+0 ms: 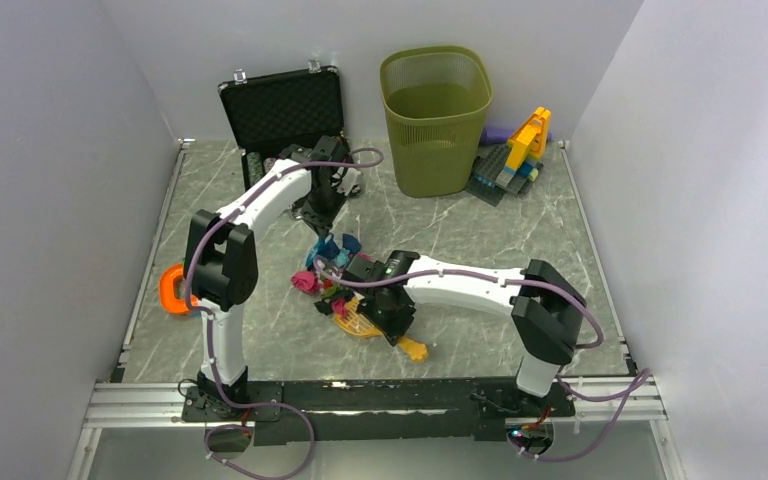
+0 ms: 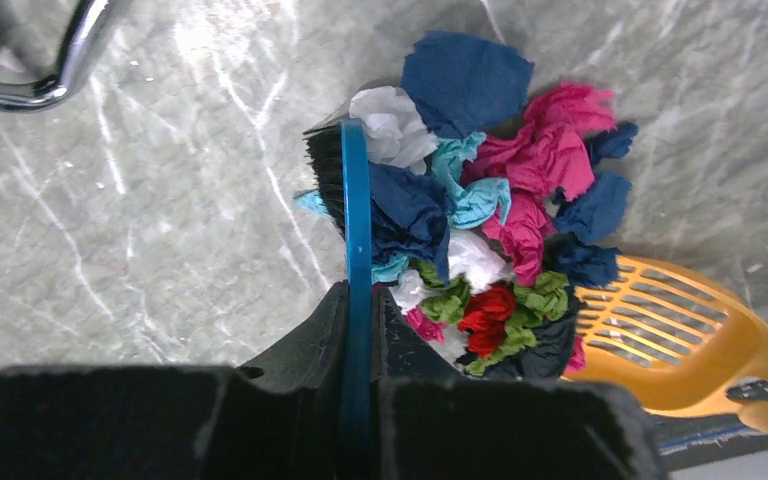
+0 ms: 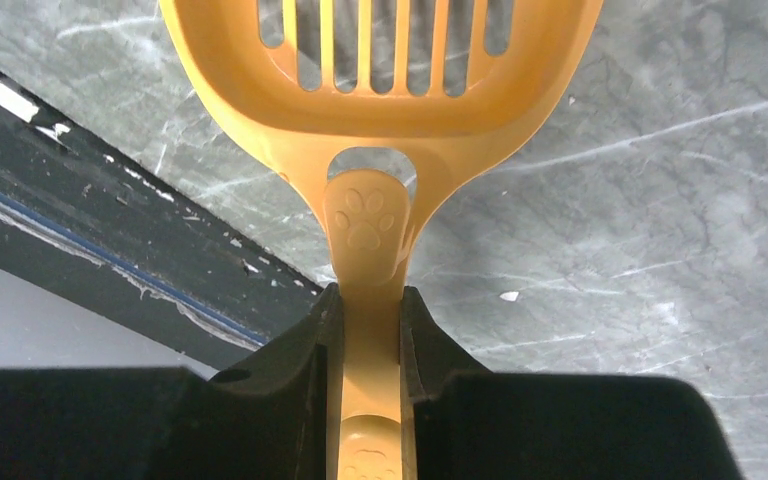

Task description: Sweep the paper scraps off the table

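Observation:
The paper scraps, crumpled wads in pink, navy, teal, green, red and white, lie heaped on the grey marble table; in the top view the paper scraps sit mid-table. My left gripper is shut on a blue brush, whose black bristles touch the heap's left side. An orange slotted scoop lies against the near side of the heap. My right gripper is shut on the scoop's handle. From above, the left gripper and the right gripper flank the heap.
A green wastebasket stands at the back. An open black case is at the back left, with toy bricks at the back right. An orange ring lies by the left rail. The table's dark front edge runs close beside the scoop.

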Tool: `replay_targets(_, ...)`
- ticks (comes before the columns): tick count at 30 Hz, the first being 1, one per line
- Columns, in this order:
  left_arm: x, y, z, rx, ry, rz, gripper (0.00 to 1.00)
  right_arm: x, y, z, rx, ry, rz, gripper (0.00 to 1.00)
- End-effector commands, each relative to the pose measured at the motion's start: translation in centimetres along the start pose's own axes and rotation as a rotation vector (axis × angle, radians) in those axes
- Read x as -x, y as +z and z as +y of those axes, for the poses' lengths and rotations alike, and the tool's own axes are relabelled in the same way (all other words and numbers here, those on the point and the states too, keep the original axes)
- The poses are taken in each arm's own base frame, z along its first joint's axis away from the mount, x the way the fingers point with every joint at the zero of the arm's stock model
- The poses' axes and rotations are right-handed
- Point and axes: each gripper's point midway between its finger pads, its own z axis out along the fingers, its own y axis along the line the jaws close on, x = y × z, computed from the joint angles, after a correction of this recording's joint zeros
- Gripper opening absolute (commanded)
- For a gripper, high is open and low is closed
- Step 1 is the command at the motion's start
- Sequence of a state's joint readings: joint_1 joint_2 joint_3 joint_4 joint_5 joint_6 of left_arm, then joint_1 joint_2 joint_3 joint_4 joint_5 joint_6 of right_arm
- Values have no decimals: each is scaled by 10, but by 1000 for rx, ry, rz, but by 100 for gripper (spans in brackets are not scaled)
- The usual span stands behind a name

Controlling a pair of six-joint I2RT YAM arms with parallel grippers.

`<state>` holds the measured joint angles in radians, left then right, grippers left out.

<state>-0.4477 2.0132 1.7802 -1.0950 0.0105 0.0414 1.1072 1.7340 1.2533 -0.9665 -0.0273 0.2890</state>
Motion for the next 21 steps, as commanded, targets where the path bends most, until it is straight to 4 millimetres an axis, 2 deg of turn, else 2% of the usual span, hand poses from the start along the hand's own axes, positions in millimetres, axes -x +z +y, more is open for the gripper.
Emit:
replay_targets(1, -5, -5, -38, -169, 12, -1, 0, 18, 4, -3, 26, -7, -24, 0)
replay_targets(8, -27, -21, -54, -203, -51, 3, 0, 37, 10, -10, 20, 12, -47, 0)
replay_targets(14, -34, -44, -68, -249, -84, -42, 0, 56, 21, -13, -6, 45, -88, 0)
replay_targets(21, -40, -49, -84, -285, -92, -44, 0, 74, 23, -21, -56, 83, -183, 0)
